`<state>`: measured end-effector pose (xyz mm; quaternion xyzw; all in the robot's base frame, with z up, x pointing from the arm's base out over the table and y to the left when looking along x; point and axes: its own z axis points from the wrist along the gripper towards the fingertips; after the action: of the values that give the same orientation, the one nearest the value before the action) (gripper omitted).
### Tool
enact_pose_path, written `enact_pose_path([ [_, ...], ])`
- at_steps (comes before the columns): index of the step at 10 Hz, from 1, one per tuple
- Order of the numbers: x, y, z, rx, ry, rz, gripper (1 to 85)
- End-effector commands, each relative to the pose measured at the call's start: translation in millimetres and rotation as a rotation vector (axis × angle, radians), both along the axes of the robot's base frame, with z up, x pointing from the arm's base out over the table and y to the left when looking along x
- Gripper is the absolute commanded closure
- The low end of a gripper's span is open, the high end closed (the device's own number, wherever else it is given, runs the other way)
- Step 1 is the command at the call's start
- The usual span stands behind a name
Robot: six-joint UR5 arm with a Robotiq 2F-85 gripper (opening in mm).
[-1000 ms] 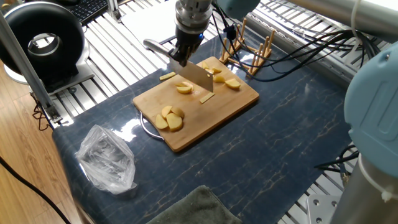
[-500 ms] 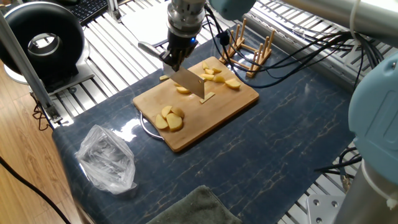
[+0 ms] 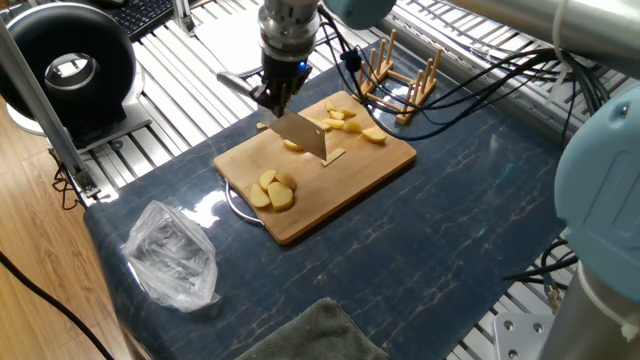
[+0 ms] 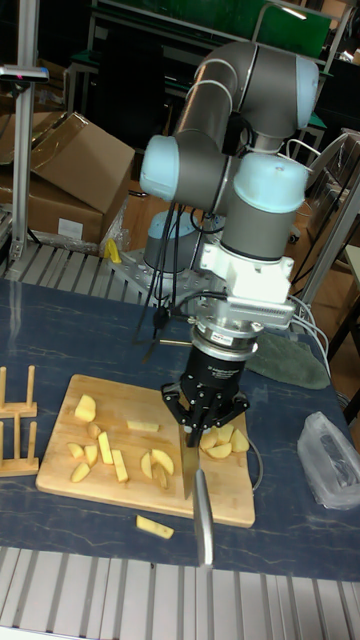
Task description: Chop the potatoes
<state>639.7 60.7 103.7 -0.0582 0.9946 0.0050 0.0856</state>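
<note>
A crumpled clear plastic bag (image 3: 170, 254) is lying on the dark surface (image 3: 450, 215) at the left of the fixed view. Next to it, a bamboo board (image 3: 335, 185) is carrying the potatoes (image 3: 273, 190): a cluster of rounded pieces is sitting near its front left edge, and more wedges and sticks are scattered near its far corner. One stick (image 3: 264, 125) is lying off the board on the surface. Above the board's back edge, a knife (image 3: 300, 133) is being held by its blade near the handle in the closed jaws of the gripper (image 3: 275, 92), with its blade pointing down just beside a potato piece. A wooden rack (image 3: 400, 80) is standing further right.
</note>
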Motion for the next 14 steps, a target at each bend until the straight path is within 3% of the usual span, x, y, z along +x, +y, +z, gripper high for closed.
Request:
enact_pose_path([
  [1, 1.3, 11.5, -0.3, -0.036, 0.000, 0.077, 84.7],
  [2, 6.3, 8.2, -1.4, -0.060, -0.008, 0.102, 84.7],
  [7, 7.7, 34.7, 8.7, -0.049, 0.024, 0.118, 84.7],
  [12, -11.4, 48.1, 11.2, -0.004, 0.087, 0.156, 84.7],
  [14, -26.7, 42.2, 8.1, -0.021, 0.149, 0.201, 84.7],
])
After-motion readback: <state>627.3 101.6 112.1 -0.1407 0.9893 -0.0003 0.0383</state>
